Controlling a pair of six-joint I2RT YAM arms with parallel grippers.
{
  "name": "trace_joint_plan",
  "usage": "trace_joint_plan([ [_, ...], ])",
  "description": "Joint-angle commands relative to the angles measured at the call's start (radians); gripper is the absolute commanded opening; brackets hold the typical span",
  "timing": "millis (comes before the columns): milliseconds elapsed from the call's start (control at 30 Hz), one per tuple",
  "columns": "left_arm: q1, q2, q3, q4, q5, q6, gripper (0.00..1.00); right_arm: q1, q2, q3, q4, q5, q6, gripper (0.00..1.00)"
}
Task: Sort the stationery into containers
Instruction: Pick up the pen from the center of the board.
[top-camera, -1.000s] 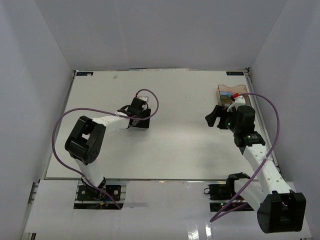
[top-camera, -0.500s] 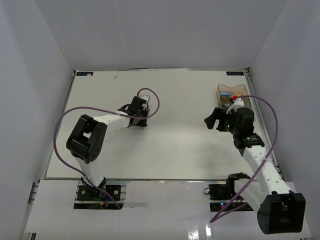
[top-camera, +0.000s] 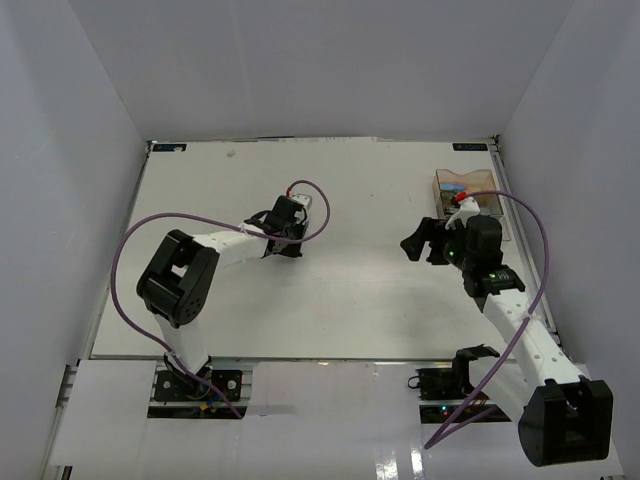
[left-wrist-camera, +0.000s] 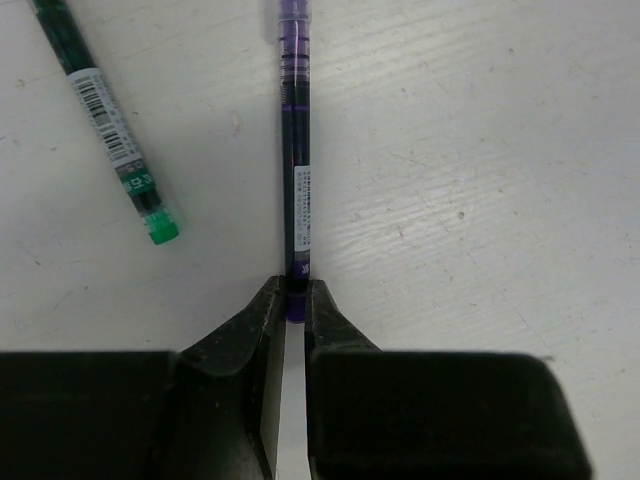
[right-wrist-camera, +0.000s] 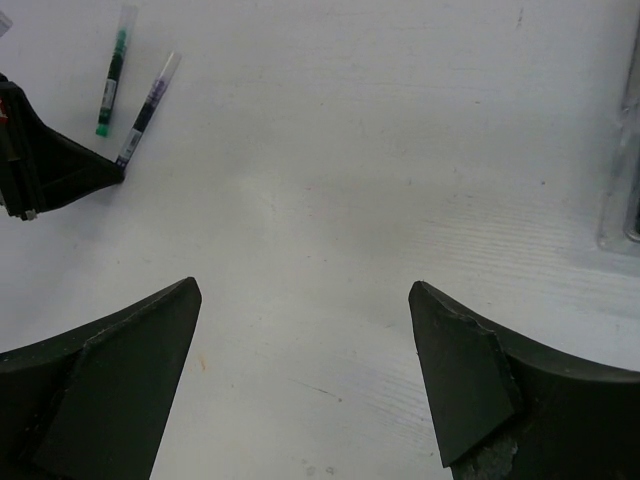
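A thin purple pen (left-wrist-camera: 295, 150) lies on the white table, and my left gripper (left-wrist-camera: 295, 292) is shut on its near end. Beside it, to the left, lies a green pen (left-wrist-camera: 112, 125), free. The right wrist view shows both pens, purple (right-wrist-camera: 146, 108) and green (right-wrist-camera: 112, 70), with the left gripper (right-wrist-camera: 112, 172) at the purple one's tip. My right gripper (right-wrist-camera: 305, 295) stands open over bare table with nothing between its fingers. In the top view the left gripper (top-camera: 292, 212) is left of centre and the right gripper (top-camera: 425, 241) is in front of the amber container (top-camera: 452, 183).
Something blue lies in the containers at the back right, partly hidden by the right arm. A clear tray's edge (right-wrist-camera: 622, 180) shows at the right of the right wrist view. White walls close in the table on three sides.
The left gripper has closed on the purple pen and shifted a little to the right. The right gripper has drifted slightly left, still open.
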Motion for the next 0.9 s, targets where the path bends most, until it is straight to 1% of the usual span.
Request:
trace_joint_plan([
  [0,-0.037,-0.054,-0.004,-0.046,0.072,0.027,0.02,0.049,0.027,0.027,0.043,-0.056,0.044,0.91],
  [67,-0.051,-0.086,-0.012,-0.034,0.130,0.058,0.02,0.077,0.060,0.047,0.052,-0.072,0.069,0.91],
  [133,-0.063,-0.135,-0.027,-0.029,0.197,0.128,0.02,0.123,0.090,0.065,0.056,-0.091,0.079,0.91],
  [300,-0.112,-0.261,-0.085,-0.029,0.270,0.317,0.03,0.230,0.208,0.146,0.067,-0.136,0.109,0.92],
  [433,-0.114,-0.335,-0.121,-0.015,0.337,0.385,0.02,0.285,0.313,0.221,0.070,-0.151,0.135,0.92],
  [533,-0.116,-0.385,-0.150,0.009,0.374,0.417,0.03,0.321,0.361,0.278,0.073,-0.155,0.162,0.93],
  [567,-0.116,-0.398,-0.165,0.023,0.380,0.423,0.03,0.334,0.389,0.290,0.102,-0.151,0.168,0.95],
  [667,-0.116,-0.433,-0.184,0.043,0.400,0.441,0.03,0.350,0.436,0.336,0.115,-0.147,0.198,0.96],
  [800,-0.117,-0.467,-0.204,0.060,0.405,0.451,0.02,0.356,0.482,0.364,0.126,-0.136,0.233,1.00],
  [833,-0.117,-0.473,-0.207,0.066,0.406,0.455,0.03,0.356,0.489,0.369,0.129,-0.132,0.236,1.00],
  [867,-0.117,-0.485,-0.211,0.078,0.408,0.457,0.03,0.356,0.498,0.370,0.132,-0.128,0.242,0.96],
])
